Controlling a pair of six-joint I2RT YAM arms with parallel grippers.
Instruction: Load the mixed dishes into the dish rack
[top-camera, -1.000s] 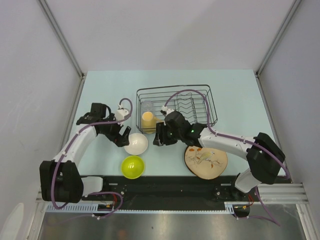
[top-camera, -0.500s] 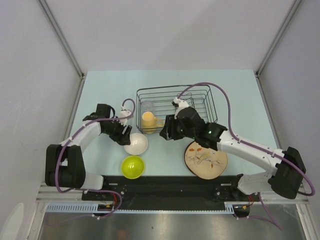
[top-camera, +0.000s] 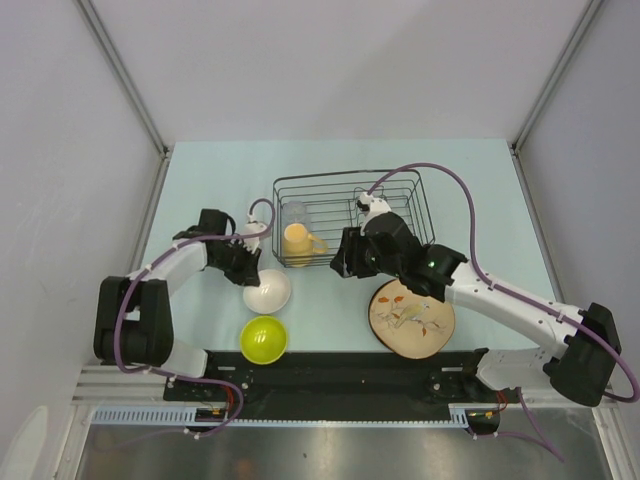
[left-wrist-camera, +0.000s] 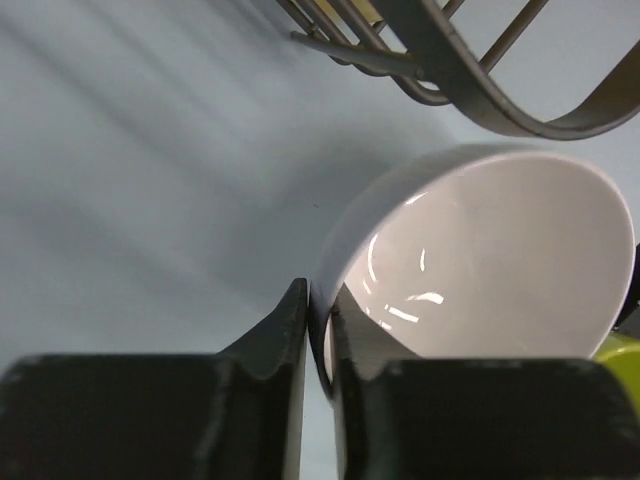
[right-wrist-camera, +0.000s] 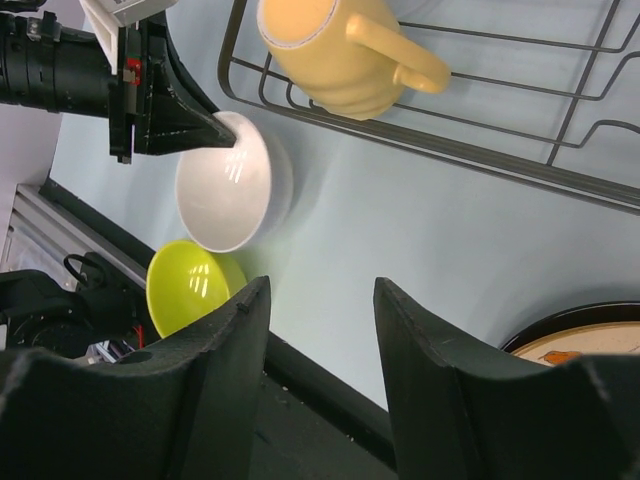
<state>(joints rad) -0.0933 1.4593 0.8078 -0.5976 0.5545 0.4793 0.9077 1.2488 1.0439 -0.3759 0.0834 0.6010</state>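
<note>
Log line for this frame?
left gripper: shut on small white bowl | right gripper: open, empty | in dish rack: mug, glass | on table: lime-green bowl, leaf plate

The place is a robot test booth in a lab. Plain white wall panels (top-camera: 60, 220) held in bare metal posts (top-camera: 122, 78) box in a pale blue-green table (top-camera: 210, 170) on three sides. Two white-and-black robot arms, the left arm (top-camera: 165, 268) and the right arm (top-camera: 500, 298), are bolted to a black rail (top-camera: 340, 368) along the table's near edge, and purple cables (top-camera: 420, 167) loop off them. Kitchenware is set out on the table: a wire dish rack (top-camera: 400, 180) with a yellow mug (top-camera: 297, 240) in it, a white bowl (top-camera: 268, 292), a green bowl (top-camera: 264, 338) and a plate (top-camera: 412, 318).
</note>
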